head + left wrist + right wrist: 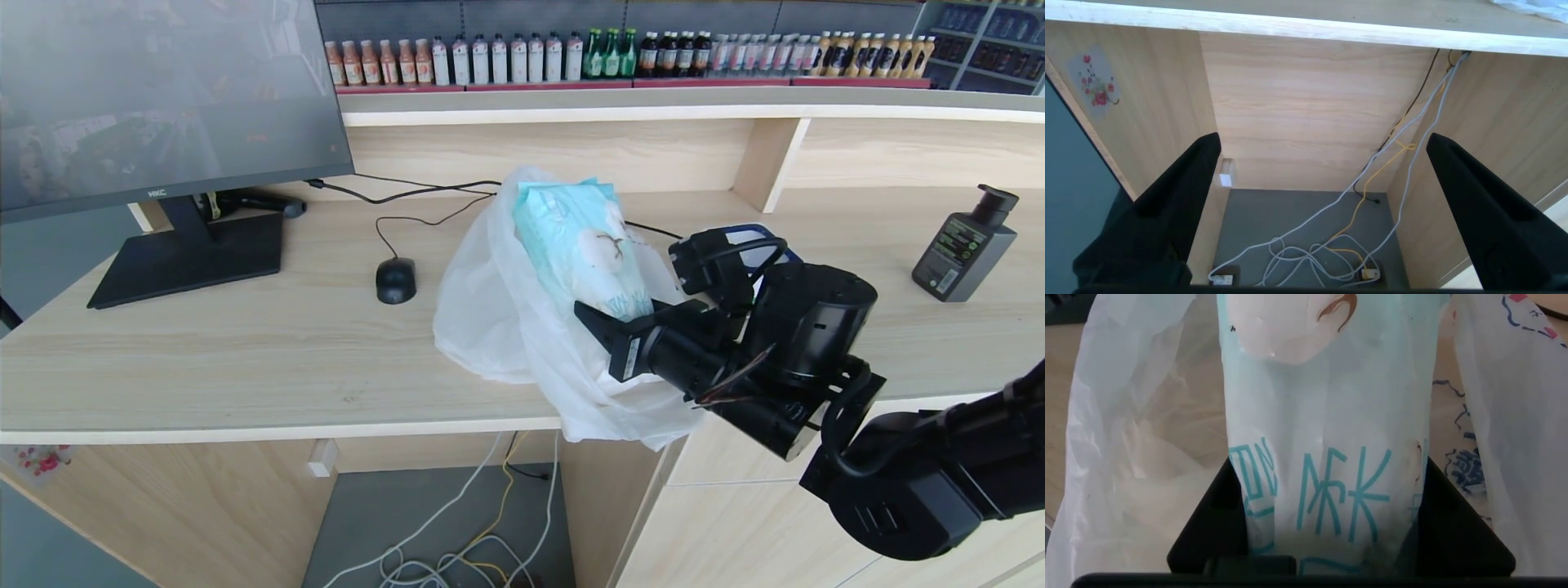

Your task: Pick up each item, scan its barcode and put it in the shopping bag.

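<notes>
The right claw point(1331, 488) grips the blue pack point(580, 245) in the shopping bag point(490, 314); left claw point(1323, 147) gapes empty.

The pale wood worktop point(245, 351) carries a monitor point(163, 98) on a black stand point(196, 257) at its left rear corner. A black mouse point(396, 280) lies right of the stand. A white shopping bag point(490, 310) sits mid-worktop, sagging over the front edge. A dark pump bottle point(963, 245) stands near the right edge.
</notes>
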Tool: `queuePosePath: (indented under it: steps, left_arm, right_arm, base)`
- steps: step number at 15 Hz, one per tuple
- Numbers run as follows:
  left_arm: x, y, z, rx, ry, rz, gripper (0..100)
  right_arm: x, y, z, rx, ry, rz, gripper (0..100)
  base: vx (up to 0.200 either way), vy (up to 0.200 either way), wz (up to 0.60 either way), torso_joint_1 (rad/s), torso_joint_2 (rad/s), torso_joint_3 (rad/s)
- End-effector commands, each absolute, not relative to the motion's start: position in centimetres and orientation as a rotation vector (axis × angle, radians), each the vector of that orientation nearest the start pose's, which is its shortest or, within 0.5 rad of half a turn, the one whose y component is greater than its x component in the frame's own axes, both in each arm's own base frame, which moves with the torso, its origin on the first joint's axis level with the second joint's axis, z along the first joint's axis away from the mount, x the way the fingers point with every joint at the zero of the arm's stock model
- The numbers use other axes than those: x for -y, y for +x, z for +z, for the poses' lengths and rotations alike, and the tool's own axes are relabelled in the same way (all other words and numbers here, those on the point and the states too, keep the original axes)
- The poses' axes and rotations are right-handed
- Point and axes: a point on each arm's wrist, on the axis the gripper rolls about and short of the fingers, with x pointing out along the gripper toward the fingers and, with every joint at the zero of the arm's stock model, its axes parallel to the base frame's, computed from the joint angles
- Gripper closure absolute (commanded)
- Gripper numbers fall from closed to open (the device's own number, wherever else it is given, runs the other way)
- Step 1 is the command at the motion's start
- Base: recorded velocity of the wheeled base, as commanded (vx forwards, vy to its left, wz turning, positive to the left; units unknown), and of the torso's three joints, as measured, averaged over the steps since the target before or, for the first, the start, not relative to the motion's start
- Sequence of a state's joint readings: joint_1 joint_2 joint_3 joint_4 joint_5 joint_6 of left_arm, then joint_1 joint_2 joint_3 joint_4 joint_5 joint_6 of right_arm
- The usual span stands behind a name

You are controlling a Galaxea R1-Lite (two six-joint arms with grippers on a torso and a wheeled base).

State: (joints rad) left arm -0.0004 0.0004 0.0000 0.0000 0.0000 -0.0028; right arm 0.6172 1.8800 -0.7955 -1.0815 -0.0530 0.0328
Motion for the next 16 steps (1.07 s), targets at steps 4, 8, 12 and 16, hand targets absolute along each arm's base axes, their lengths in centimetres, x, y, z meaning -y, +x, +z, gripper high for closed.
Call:
queuePosePath:
  steps: [4,8,12,16]
  left_arm:
    - [0.0,-2.3,7.5,0.0,-0.003,0.0,0]
    - [0.0,-2.3,7.5,0.0,-0.003,-0.002,0]
    - [0.0,-2.3,7.5,0.0,-0.003,-0.002,0]
    - [0.0,-2.3,7.5,0.0,-0.003,0.0,0]
  right_arm:
    - [-19.7,28.1,15.8,-0.025,0.032,0.563,100]
    - [-19.7,28.0,15.8,-0.024,0.034,0.563,0]
    - [-19.6,28.0,16.1,0.005,0.046,0.562,0]
    - [-19.4,27.9,16.9,0.062,0.064,0.56,0]
  base:
    - [0.0,0.0,0.0,0.0,0.0,0.0]
    - [0.0,0.0,0.0,0.0,0.0,0.0]
    - [0.0,0.0,0.0,0.0,0.0,0.0]
    - [0.0,0.0,0.0,0.0,0.0,0.0]
